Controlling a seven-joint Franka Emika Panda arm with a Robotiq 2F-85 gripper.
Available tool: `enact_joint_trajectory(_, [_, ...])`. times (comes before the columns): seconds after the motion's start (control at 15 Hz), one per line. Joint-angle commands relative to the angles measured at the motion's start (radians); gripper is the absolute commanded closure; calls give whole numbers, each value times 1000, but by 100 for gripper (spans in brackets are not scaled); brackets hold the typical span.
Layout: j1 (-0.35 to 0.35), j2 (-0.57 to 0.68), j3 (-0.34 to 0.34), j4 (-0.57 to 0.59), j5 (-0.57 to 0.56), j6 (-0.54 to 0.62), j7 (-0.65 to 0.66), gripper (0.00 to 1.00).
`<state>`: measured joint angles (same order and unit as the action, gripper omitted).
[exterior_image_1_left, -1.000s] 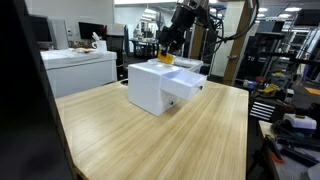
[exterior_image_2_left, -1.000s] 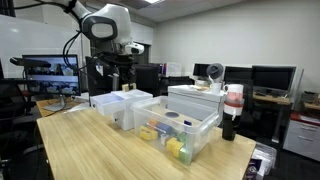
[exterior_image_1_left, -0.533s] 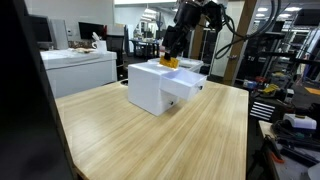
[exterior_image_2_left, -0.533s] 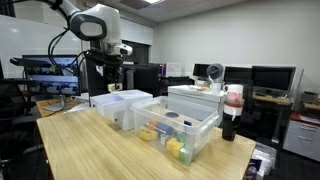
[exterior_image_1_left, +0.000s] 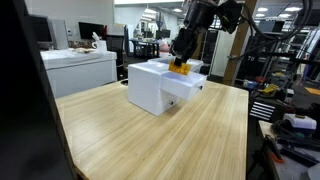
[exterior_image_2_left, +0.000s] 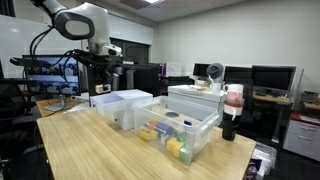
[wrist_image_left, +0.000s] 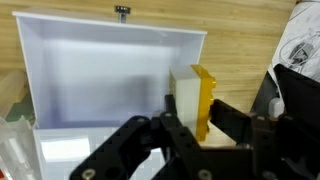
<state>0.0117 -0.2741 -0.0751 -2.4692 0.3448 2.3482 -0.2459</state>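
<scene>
One yellow block (wrist_image_left: 203, 95) stayed clenched in the gripper (exterior_image_1_left: 181, 66), which over the last second had carried it sideways and slightly lower, so it now hung over the side wall of the open white bin (wrist_image_left: 100, 80) on the counter (exterior_image_1_left: 150, 140).

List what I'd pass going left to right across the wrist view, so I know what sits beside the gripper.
White open bin → yellow block in the gripper → crumpled white bag, cut off at the right edge.

White rounded arm (exterior_image_2_left: 85, 22), black joints, dark cables; black claw (wrist_image_left: 190, 115).
</scene>
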Motion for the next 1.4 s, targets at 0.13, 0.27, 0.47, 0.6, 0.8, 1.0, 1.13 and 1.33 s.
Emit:
enact_joint_trajectory(0.13, [4,-76,1,-79,-27,-10,23,85])
enact_joint_trajectory(0.27, [2,-86,3,-94,-40,-9,27,85])
enact_joint_trajectory(0.47, [-3,-76,1,-99,-63,-9,38,85])
enact_joint_trajectory(0.6, [-4,-62,-1,-95,-77,-10,50,85])
enact_joint_trajectory(0.8, [-3,-48,-4,-86,-76,-10,57,85])
enact_joint_trajectory(1.0, [0,-38,-5,-73,-68,-3,71,85])
enact_joint_trajectory(1.13, [0,-23,-4,-63,-67,0,82,85])
enact_joint_trajectory(1.33, [0,-5,-3,-48,-65,6,93,85])
